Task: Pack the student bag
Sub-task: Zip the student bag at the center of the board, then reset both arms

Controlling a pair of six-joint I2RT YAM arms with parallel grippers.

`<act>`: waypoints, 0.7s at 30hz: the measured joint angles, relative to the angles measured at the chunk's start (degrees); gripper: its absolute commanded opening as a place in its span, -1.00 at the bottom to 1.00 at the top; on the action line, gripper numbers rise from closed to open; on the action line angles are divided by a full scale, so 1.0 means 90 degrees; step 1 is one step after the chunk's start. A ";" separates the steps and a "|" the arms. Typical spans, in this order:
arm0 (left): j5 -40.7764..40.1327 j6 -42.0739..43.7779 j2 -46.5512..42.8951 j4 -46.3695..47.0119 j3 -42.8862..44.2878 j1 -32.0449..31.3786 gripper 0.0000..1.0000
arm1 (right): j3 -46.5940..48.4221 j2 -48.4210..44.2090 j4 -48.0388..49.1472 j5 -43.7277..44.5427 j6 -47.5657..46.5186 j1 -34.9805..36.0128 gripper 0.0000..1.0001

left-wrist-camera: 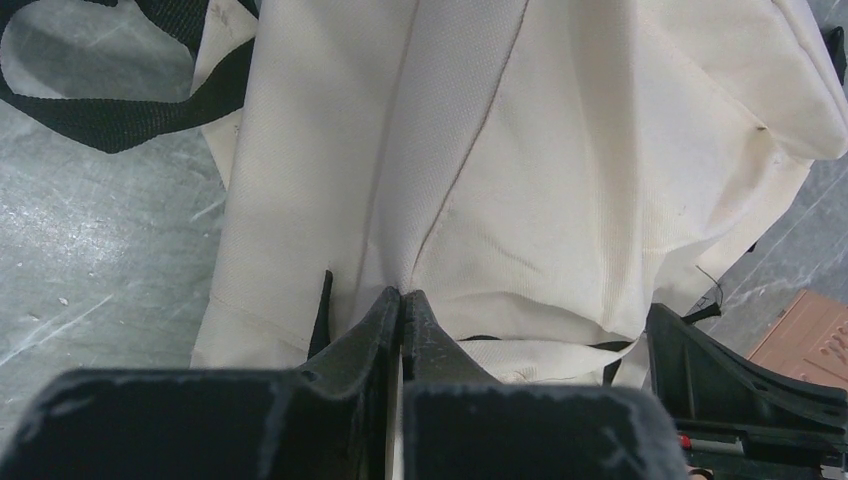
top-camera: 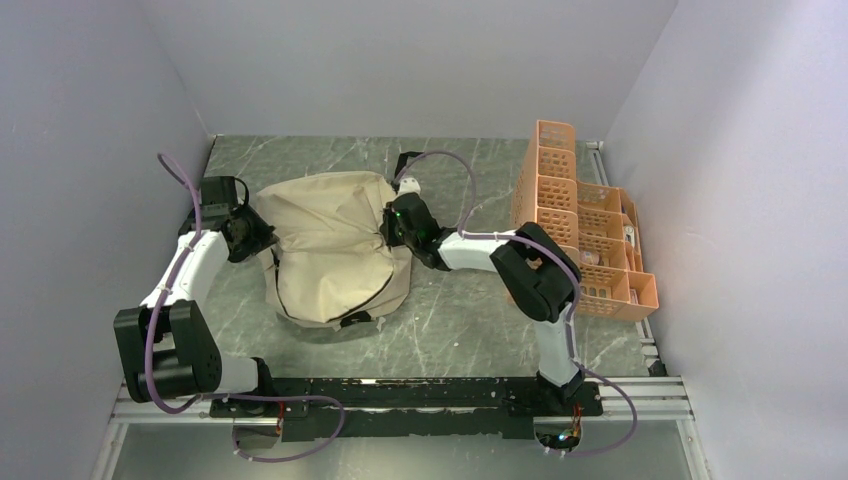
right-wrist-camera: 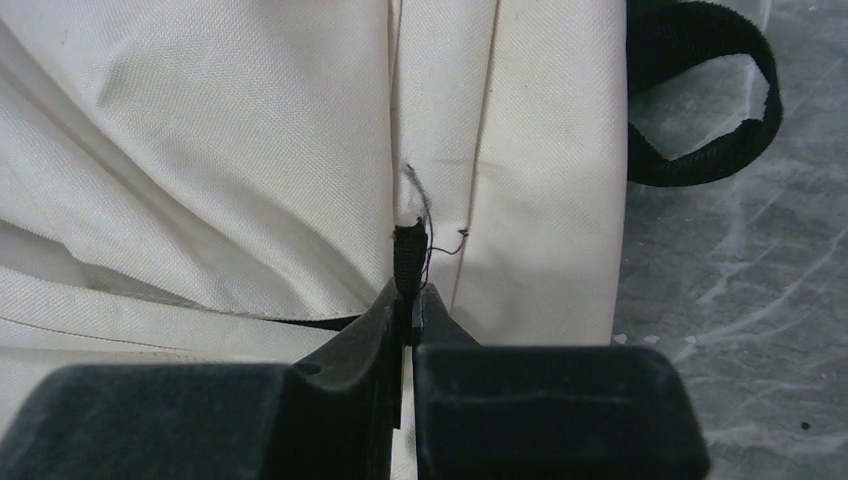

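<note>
**Beige student bag (top-camera: 330, 245) pinched from both sides**

From above: student bag slumped on the grey marbled table (top-camera: 450, 320), left of centre, with a dark zipper line curving across its near half and bits of black strap poking out at the near edge. Left gripper (top-camera: 248, 232) against the bag's left edge. Right gripper (top-camera: 398, 222) against its right edge, both touching the cloth. Orange perforated organizer (top-camera: 585, 235) along the right wall, well apart from the bag. Contents of its compartments too small to tell.

Left wrist view: left gripper (left-wrist-camera: 401, 295) with jaws pressed together, a fold of the beige cloth caught at the very tips and a pale sliver of it showing between the fingers (left-wrist-camera: 360, 340). Creases and a stitched seam running up and away from the pinch. Black strap (left-wrist-camera: 120, 120) looped on the table at upper left, beside the bag's edge. Black machine part at lower right, just past the bag's hem. Which part, cannot tell.

Right wrist view: right gripper (right-wrist-camera: 410, 292) with jaws clamped tight on a short black tab (right-wrist-camera: 406, 245) standing up from a seam of the bag. Loose dark threads curling off the tab. Beige cloth filling the left and middle of the view, folded in soft ridges. Black webbing loop (right-wrist-camera: 700, 100) lying on the grey table at upper right, next to the bag's side.
</note>
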 measured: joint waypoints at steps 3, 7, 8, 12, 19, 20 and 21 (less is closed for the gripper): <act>0.0044 0.0063 0.0000 0.0010 0.0002 0.0000 -0.89 | -0.0027 -0.0138 -0.0136 0.0049 -0.0155 0.0000 -0.48; 0.0044 0.0262 0.0000 0.0005 0.0036 0.0056 -0.60 | -0.0187 -0.0568 -0.0527 0.0452 -0.0454 -0.0197 -0.28; 0.0041 0.0323 0.0000 -0.0005 0.0056 0.0066 -0.48 | -0.0233 -0.0721 -0.0602 0.0544 -0.0505 -0.0267 -0.25; -0.0061 0.0571 -0.0107 -0.0007 0.0238 0.0175 -0.14 | -0.0359 -0.1452 -0.0809 0.0794 -0.0636 -0.0425 -0.16; -0.0107 0.0750 -0.0605 0.0012 0.0250 0.0189 0.13 | -0.0767 -0.2497 -0.1001 0.0748 -0.0532 -0.0386 0.10; -0.0107 0.0765 -0.0639 0.0010 0.0250 0.0189 0.17 | -0.0865 -0.2589 -0.1083 0.0704 -0.0486 -0.0386 0.16; -0.0109 0.0782 -0.0661 0.0007 0.0250 0.0185 0.21 | -0.0947 -0.2659 -0.1197 0.0651 -0.0435 -0.0386 0.19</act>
